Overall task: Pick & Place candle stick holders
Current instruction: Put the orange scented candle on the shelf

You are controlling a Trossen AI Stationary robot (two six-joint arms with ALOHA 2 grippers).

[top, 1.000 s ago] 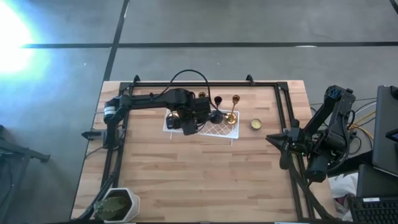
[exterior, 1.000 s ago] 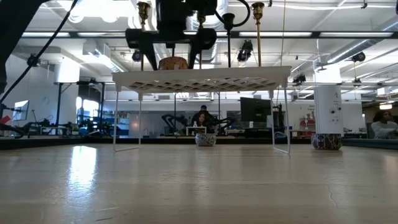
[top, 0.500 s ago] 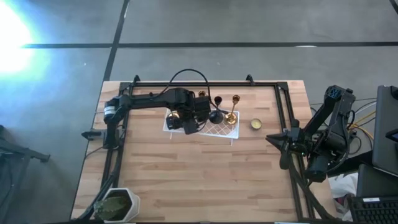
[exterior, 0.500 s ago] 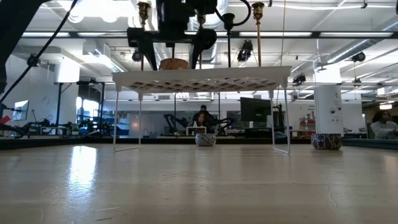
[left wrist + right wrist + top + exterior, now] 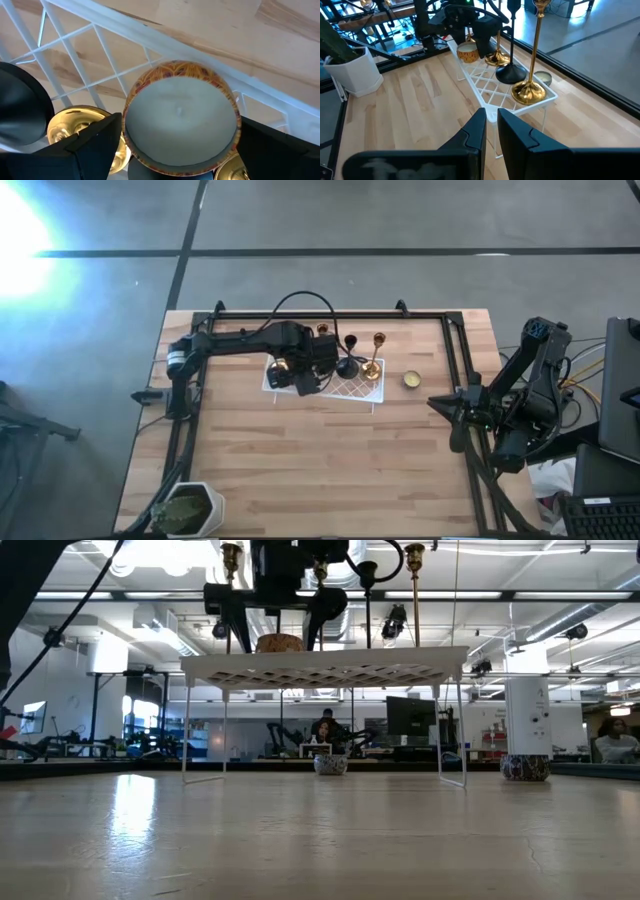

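Note:
A white lattice tray stands on thin legs on the table. On it stand a gold holder, a black holder and another gold one, all upright on their round bases; more bases show in the left wrist view. My left gripper is open over the tray's left end, one finger on each side of a round patterned candle cup that sits on the lattice. My right gripper is shut and empty at the table's right edge. My left gripper comes down from above, and its two fingers stand close against opposite sides of the candle cup's rim. I cannot tell whether they touch it. The cup sits level on the tray.
A low tealight lies on the table right of the tray. A white pot with a plant stands at the near left corner. A black frame runs along the table's far and side edges.

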